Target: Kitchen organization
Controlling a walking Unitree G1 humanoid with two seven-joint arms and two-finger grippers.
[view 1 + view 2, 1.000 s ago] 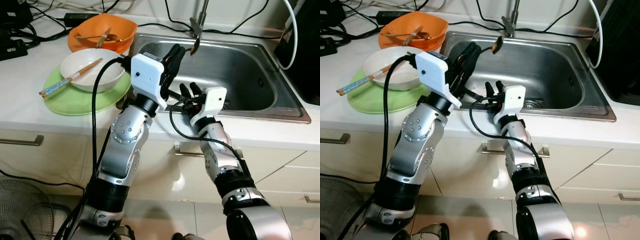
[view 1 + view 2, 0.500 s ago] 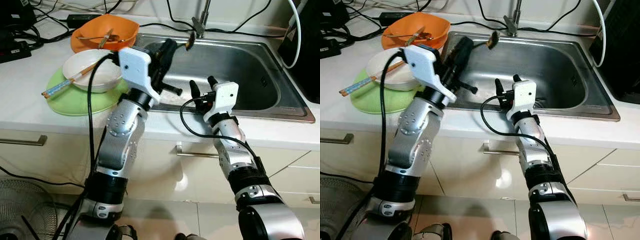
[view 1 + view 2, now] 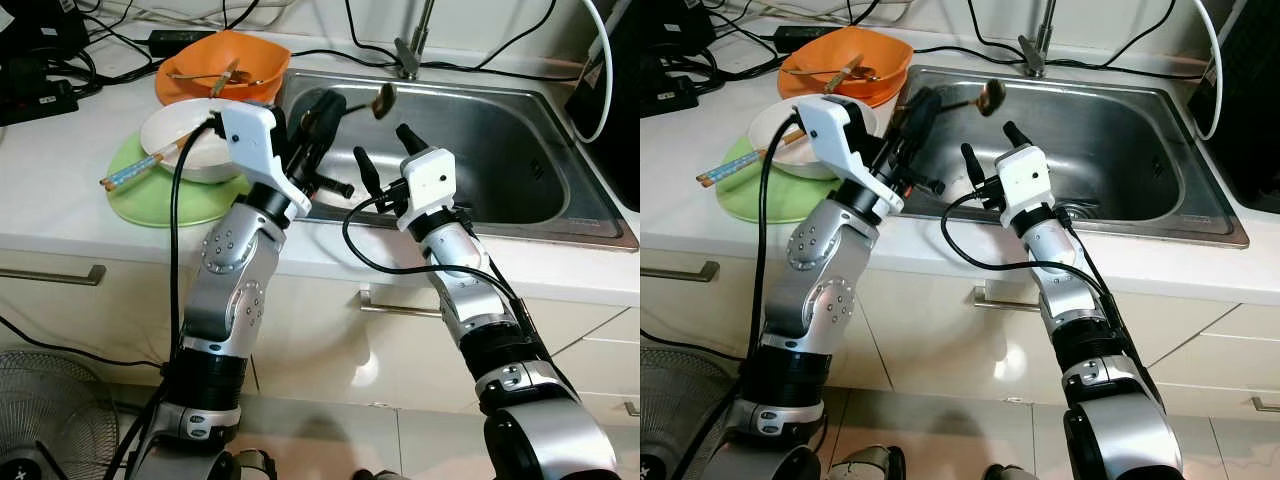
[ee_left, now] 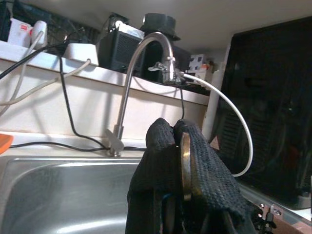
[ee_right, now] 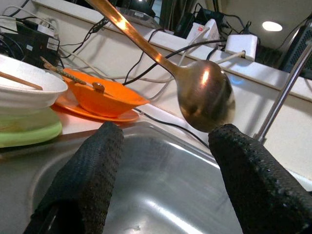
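Spoon (image 3: 383,99), pinched by its handle in the left claw (image 3: 322,112), hangs over the sink (image 3: 560,140) with its bowl well above the basin floor. The right claw (image 3: 381,150) has risen since a second ago and now stands spread just under the bowl, not touching it; I judge a handover is being lined up. Both arms cross the front worktop (image 3: 60,190) edge. Behind them the basin offers open room. To the left, a white bowl (image 3: 180,145) with chopsticks (image 3: 130,170) on a green plate (image 3: 150,200) sits near the left arm; farther back stand an orange bowl (image 3: 225,65) and the tap (image 3: 408,60).
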